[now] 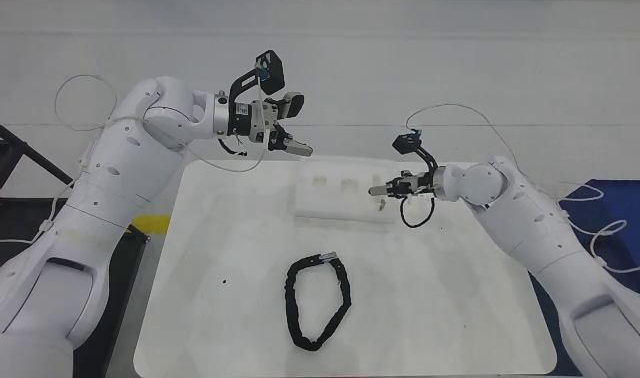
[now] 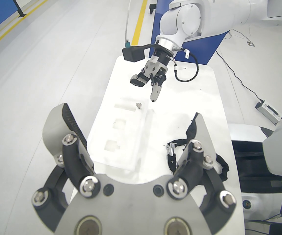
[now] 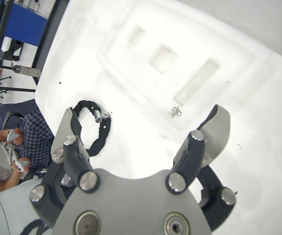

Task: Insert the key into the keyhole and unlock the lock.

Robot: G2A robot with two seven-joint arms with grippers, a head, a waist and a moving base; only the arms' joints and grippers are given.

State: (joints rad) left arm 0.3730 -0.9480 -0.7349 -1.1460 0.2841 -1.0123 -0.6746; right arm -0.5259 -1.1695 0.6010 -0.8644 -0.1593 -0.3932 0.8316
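My left fingers [image 2: 68, 121] are spread wide and hold nothing, above the upper left edge of the worktop [image 1: 230, 308]. My right fingers [image 3: 219, 121] are spread too, near the key [image 3: 175, 111] on the foam tray [image 1: 330, 200] at its right end. The chain lock [image 1: 318, 303] lies at lower centre.

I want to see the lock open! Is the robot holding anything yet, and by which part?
Nothing yet. The left gripper and right gripper are open and empty; the key lies loose on the foam tray.
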